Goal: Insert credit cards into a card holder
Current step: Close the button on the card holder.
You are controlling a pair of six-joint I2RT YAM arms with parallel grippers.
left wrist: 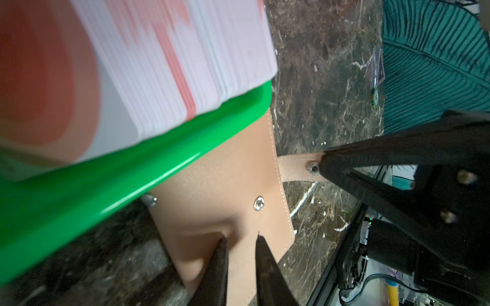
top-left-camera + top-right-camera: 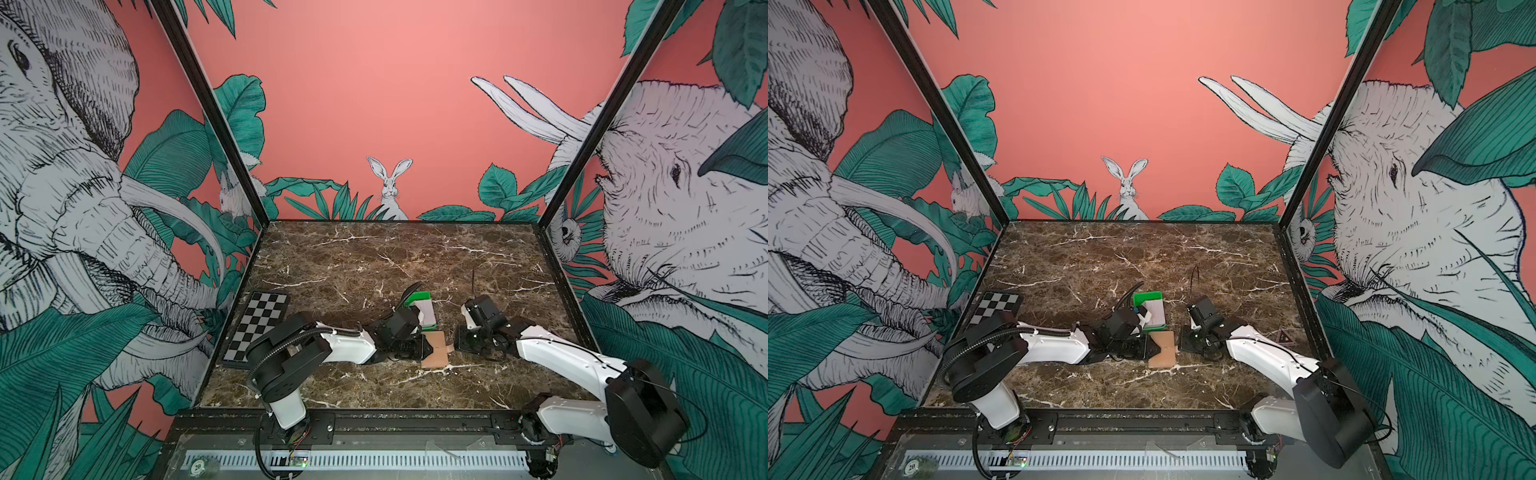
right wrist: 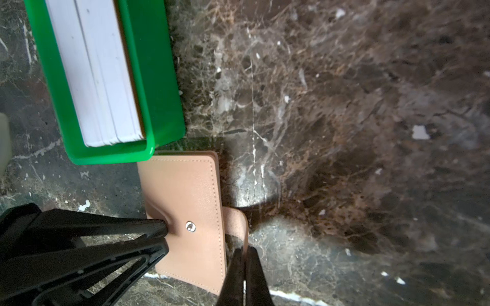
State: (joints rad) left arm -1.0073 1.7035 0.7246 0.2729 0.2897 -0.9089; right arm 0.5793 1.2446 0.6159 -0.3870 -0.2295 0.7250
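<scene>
Card holder: the small tan leather-like folding card holder (image 3: 185, 212) lies closed and flat on the brown marble-patterned tabletop (image 2: 374, 257), touching the near end of the green plastic tray (image 3: 159, 79).
Cards: the stack of white plastic credit cards (image 3: 98, 74) stands on edge in that tray.
Left gripper: the left gripper (image 1: 240, 242) has its black jaws a little apart, both tips pressing down on the holder's cover and denting it. It grips nothing; I take it as pinning the holder so it cannot slide.
Right gripper: the right gripper (image 3: 245, 254) has its jaws closed tight on the tan snap strap (image 1: 297, 169) that sticks out past the holder's stitched edge – to bring it over, I'd judge, to the snap on the cover.
Stage: late, closing step; strap not yet fastened.
</scene>
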